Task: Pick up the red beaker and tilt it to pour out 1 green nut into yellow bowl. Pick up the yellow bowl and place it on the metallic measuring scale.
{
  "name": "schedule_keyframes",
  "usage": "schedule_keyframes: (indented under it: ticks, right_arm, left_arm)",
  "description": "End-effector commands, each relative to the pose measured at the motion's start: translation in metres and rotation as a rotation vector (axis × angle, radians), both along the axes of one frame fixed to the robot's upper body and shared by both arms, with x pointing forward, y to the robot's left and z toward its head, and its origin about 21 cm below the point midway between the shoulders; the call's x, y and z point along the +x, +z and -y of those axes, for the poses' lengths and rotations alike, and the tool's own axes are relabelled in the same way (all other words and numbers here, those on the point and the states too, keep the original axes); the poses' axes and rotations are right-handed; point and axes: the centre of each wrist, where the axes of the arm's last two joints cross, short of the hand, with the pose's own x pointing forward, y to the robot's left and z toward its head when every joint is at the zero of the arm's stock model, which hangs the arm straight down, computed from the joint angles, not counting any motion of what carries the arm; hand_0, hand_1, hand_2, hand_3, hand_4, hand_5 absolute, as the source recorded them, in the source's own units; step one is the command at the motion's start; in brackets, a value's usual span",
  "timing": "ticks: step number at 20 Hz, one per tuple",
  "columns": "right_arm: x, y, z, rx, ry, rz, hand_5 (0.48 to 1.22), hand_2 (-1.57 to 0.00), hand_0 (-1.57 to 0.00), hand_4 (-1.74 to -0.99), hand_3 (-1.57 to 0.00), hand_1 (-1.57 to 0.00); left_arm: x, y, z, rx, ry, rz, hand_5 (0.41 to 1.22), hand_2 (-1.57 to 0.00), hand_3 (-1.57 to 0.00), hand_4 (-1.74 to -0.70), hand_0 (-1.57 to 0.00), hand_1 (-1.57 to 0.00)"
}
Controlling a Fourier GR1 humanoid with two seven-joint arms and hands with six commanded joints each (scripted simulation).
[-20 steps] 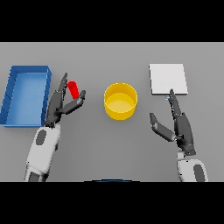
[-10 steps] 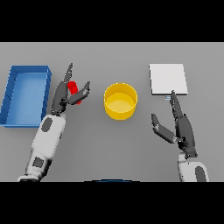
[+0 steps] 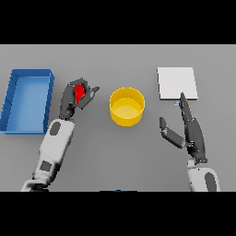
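While our left hand (image 3: 73, 99) curled round the small red beaker (image 3: 79, 92), just left of the round yellow bowl (image 3: 126, 107) on the grey counter (image 3: 120, 152), nothing was poured yet. Our right hand (image 3: 191, 131) stayed spread beside the flat metallic measuring scale (image 3: 177, 83), which waited bare.

No readable text, labels, brands, numbers or signs anywhere

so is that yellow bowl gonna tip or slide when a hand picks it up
The yellow bowl looks squat with straight walls, so it probably won't tip easily. It seems rigid, and likely light. Its smooth sides could slip in a loose grasp. The right hand is open near it.
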Motion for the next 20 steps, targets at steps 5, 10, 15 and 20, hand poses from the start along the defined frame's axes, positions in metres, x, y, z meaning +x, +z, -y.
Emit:
schedule_keyframes:
  ticks: [5,10,15,20]
  right_arm:
    - [-0.004,-0.004,-0.001,-0.018,-0.002,0.007,0.67,0.0,0.0,-1.186,0.0,0.0]
    - [-0.001,-0.003,-0.004,-0.062,-0.012,0.018,0.656,0.0,0.0,-1.116,0.0,0.0]
    - [-0.003,-0.006,-0.001,-0.08,-0.007,0.029,0.661,0.0,0.0,-1.092,0.0,0.0]
    - [-0.008,-0.004,0.001,-0.077,-0.002,0.017,0.664,0.0,0.0,-1.092,0.0,0.0]
  left_arm:
    - [0.004,0.007,0.003,-0.006,0.031,0.011,1.129,-1.47,-1.42,-1.69,-1.46,-1.47]
    - [0.011,0.038,-0.003,0.129,0.002,0.073,1.127,-1.54,-1.52,-1.72,-1.54,-1.54]
    - [0.018,0.079,0.001,0.499,-0.134,0.125,1.136,-1.56,-1.55,-1.74,-1.56,-1.56]
    - [0.015,0.089,0.008,0.617,-0.192,0.119,1.136,-1.56,-1.55,-1.74,-1.56,-1.56]
